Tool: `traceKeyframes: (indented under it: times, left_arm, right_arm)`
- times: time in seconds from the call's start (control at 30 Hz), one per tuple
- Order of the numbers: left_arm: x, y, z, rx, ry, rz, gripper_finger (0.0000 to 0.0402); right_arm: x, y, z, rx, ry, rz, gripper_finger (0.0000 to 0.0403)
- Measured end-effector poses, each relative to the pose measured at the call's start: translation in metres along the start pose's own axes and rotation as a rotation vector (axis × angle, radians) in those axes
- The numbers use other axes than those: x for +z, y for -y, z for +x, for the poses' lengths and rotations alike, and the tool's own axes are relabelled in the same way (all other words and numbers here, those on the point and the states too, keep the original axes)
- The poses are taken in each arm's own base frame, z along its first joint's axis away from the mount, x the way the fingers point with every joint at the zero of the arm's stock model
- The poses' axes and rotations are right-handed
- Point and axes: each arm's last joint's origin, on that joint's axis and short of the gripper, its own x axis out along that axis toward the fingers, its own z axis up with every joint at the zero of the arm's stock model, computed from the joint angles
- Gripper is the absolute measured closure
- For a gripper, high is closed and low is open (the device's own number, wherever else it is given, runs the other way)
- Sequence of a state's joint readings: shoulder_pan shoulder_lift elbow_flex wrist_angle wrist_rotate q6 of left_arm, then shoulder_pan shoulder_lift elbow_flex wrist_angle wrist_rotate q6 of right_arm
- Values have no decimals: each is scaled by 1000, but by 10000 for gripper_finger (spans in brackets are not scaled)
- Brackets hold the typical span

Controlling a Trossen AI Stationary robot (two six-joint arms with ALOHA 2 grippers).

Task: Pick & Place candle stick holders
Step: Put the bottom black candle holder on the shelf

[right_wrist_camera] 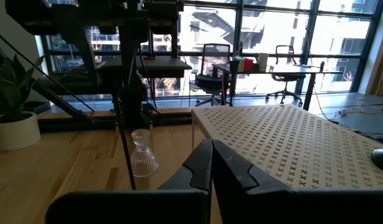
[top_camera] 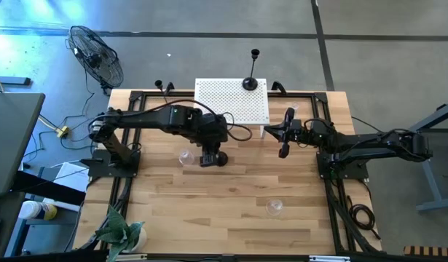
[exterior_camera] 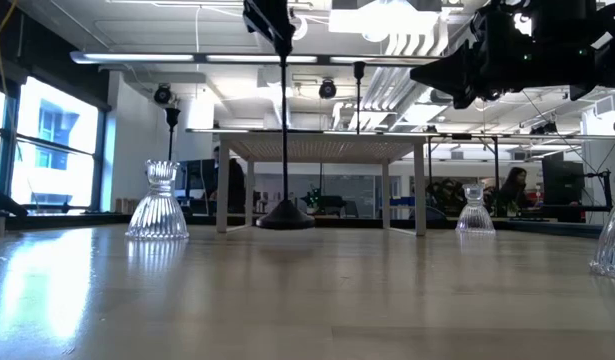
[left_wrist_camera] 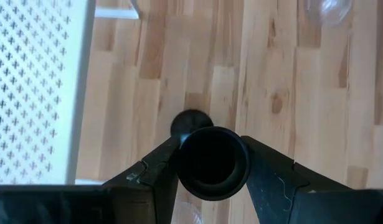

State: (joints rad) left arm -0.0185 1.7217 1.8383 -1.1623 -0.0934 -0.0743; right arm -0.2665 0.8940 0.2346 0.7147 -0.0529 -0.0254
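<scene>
So your left claw (left_wrist_camera: 211, 163) is clamped around the cup of a black candlestick (top_camera: 219, 156) held just above the bench (top_camera: 231, 211) near the centre, at 7 o'clock from the white perforated stand (top_camera: 232, 100). Another candlestick (top_camera: 250, 82) sits on that stand. Your right claw (right_wrist_camera: 211, 163) hovers pinched shut, empty, at the stand's 4 o'clock.

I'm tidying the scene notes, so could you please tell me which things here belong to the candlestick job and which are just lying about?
Job:
- black candlestick in the left gripper
- black candlestick on the white perforated stand
- right gripper, waiting

Lying about:
- clear glass holders
- fan
- potted plant
</scene>
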Motion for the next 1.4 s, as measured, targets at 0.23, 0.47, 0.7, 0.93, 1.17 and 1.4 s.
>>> traceKeyframes:
  times: [0.23,0.47,0.7,0.93,1.17,1.4]
  left_arm:
    - [2,1,10,1,-16,1,243]
    - [4,1,13,3,-8,-7,243]
    - [4,1,13,4,-12,-25,230]
    - [2,1,13,0,-34,-18,171]
    - [8,0,-3,3,13,40,133]
    - [6,-4,-29,79,22,32,141]
  right_arm:
    - [0,0,0,8,0,-1,401]
    - [0,0,0,11,0,0,402]
    - [0,0,0,13,0,1,402]
    - [0,0,0,13,0,2,401]
    - [0,0,0,12,0,2,401]
    - [0,0,0,12,-1,2,401]
